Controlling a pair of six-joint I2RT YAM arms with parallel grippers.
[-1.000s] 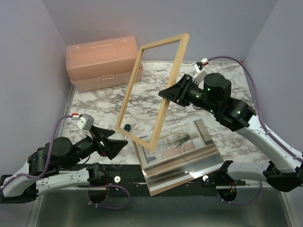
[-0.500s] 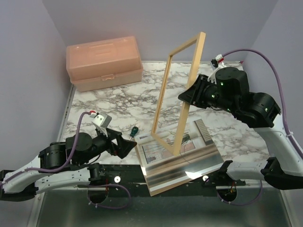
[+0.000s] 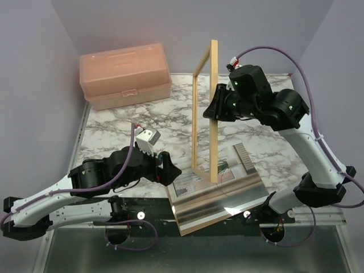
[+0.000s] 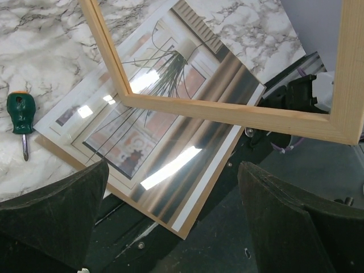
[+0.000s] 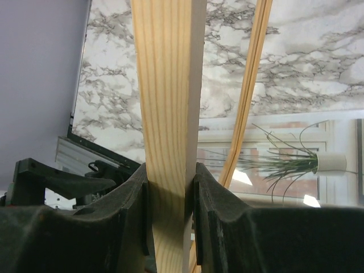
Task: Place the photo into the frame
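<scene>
Frame (image 3: 214, 114) stood on end, one bar pinched in my right gripper (image 5: 169, 199). Left gripper (image 4: 170, 227) was spread wide, holding nothing. Photo (image 4: 162, 79) lay flat beneath, outside the frame. Insertion not yet started, by my read.

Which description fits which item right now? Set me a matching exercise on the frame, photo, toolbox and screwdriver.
1 frame
2 photo
3 toolbox
4 screwdriver

A green handle, lying on the marble table
B upright, clamped by the right gripper
C peach, at the back left
D lying flat at the near edge

Pairs: 1-B, 2-D, 3-C, 4-A.
</scene>
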